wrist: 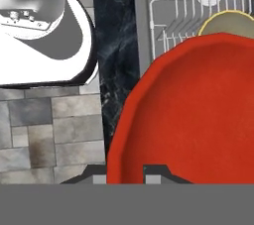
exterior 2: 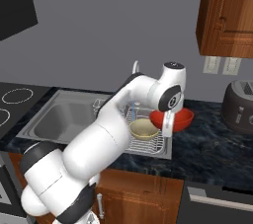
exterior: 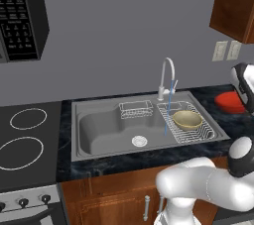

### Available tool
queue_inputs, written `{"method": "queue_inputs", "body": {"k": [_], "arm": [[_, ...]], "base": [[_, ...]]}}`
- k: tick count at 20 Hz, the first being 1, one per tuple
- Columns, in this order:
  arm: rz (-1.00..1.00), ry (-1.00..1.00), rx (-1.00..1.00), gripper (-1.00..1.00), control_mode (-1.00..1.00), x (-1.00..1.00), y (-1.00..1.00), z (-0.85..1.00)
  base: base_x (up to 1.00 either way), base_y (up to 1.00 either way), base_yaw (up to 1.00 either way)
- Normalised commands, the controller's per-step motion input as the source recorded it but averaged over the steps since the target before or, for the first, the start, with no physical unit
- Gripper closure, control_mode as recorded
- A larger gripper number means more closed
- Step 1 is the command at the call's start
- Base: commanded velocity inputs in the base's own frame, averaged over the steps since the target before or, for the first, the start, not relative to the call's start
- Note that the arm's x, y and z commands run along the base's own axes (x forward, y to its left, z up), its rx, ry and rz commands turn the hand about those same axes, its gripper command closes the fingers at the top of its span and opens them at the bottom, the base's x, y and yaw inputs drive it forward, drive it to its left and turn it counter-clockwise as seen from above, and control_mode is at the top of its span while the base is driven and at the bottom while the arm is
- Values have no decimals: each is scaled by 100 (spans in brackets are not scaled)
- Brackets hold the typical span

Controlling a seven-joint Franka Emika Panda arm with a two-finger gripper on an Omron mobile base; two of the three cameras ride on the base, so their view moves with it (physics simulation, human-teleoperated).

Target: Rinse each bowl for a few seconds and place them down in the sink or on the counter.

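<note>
Over the table's [exterior 2: 207, 139] edge right of the sink [exterior: 99, 125], the red bowl [exterior 2: 179, 119] is lifted and tilted; its rim sits between the hand's [wrist: 126, 173] fingers, narrow and clamped on it. Tan bowl [exterior: 187, 120] lies in the sink's wire rack [exterior: 203, 132], with a thin water stream from the tap [exterior: 167, 75] falling just beside it. Stovetop [exterior: 25, 140] is at the left, a dark toaster [exterior 2: 239, 107] at the right, grey wall and wood cabinets [exterior 2: 225, 13] behind.

Red bowl [exterior: 229, 102] half behind arm
</note>
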Motion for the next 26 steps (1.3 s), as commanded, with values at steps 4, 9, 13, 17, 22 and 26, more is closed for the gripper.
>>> {"method": "queue_inputs", "body": {"k": [4,9,13,17,22,26], "arm": [[3,-1,0,100,-100,1,22,0],[3,0,0,100,-100,5,23,1],[3,0,0,100,-100,4,20,1],[3,0,0,100,-100,3,19,0],[4,0,0,100,-100,2,17,0],[4,0,0,100,-100,4,22,0]], "base": [[0,0,0],[0,0,0],[0,0,0],[0,0,0],[0,0,0],[0,0,0]]}}
